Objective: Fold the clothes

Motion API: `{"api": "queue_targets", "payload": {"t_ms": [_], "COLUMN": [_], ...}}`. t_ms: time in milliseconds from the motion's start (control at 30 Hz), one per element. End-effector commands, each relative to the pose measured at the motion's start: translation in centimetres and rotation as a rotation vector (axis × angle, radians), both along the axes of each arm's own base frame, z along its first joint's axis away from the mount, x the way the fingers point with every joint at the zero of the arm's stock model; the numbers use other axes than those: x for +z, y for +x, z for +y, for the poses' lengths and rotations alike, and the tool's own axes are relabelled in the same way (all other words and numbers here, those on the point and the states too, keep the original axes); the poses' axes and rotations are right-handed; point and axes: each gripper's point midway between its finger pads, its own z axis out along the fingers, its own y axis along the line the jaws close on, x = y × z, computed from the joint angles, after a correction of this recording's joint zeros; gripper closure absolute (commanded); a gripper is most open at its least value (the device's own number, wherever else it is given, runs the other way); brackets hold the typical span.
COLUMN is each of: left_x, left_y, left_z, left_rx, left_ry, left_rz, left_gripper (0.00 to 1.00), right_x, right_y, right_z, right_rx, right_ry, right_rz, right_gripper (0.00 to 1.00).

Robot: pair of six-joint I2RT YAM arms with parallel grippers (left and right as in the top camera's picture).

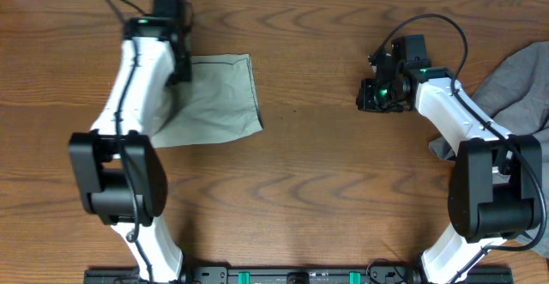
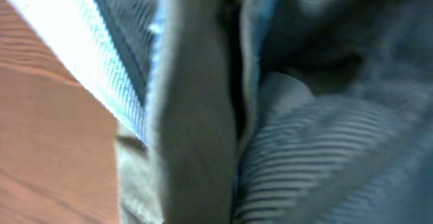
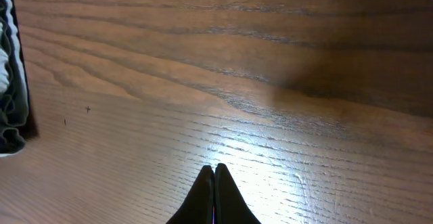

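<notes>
The khaki-green shorts (image 1: 214,99) lie folded into a rough square on the table at the back left. My left gripper (image 1: 178,69) holds their left edge above the table. In the left wrist view, bunched folds of the shorts (image 2: 196,116) fill the picture right up to the camera and hide the fingers; the gripper is shut on the cloth. The darker grey garment (image 1: 519,82) lies crumpled at the right edge of the table. My right gripper (image 1: 371,99) hovers over bare wood to the left of it, and its jaws (image 3: 214,166) are shut with nothing between them.
Bare wooden table (image 1: 326,164) stretches between the shorts and the grey garment. Both arm bases stand at the front edge. The right arm's cable (image 1: 429,22) loops above its wrist.
</notes>
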Motion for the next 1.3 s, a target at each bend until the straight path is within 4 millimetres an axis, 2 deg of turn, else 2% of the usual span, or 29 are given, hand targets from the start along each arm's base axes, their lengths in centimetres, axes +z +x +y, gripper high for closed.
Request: {"api": "queue_targets", "payload": {"t_ms": [0,267,467,667,833,900,1000,1167,1267], "left_x": [0.3,-0.4,-2.7,-5.4,-5.2,-4.5,-2.0,4.6,6.8], "left_y": [0.1,-0.6,-0.9,-0.7,-0.8,-1.1,-2.1,-3.5,-4.0], "left_z": [-3.0,-7.5,-10.0,-12.1,-12.6,-11.7,-8.6,-0.8,3.9], "left_rx": [0.046,0.017,0.012,0.014,0.002,0.014,0.045,0.091,0.134], "left_ry": [-0.048,-0.066,-0.066,-0.067,-0.058,-0.033,0.080,0.375,0.427], "left_rz": [-0.039,-0.031,0.001,0.017,0.009,0.013,0.009,-0.032,-0.021], "left_gripper": [0.94,0.94,0.94,0.94,0.94,0.94,0.94,0.94,0.94], "right_x": [0.1,0.1,0.0,0.0,0.0,0.0,0.0,-0.1,-0.1], "right_y": [-0.2,-0.2,-0.2,-0.2,-0.3,-0.3,-0.4,-0.5,-0.5], "right_z": [0.7,0.7,0.7,0.7,0.7,0.7,0.7,0.6,0.6], "right_rx": [0.021,0.021,0.021,0.024,0.024,0.024,0.024,0.024,0.024], "right_ry": [0.000,0.000,-0.001,-0.002,-0.002,-0.002,-0.003,-0.003,-0.003], "right_rz": [-0.002,-0.001,-0.001,-0.002,0.003,0.003,0.008,0.009,0.010], "right_gripper": [0.99,0.99,0.99,0.99,0.99,0.99,0.99,0.99,0.99]}}
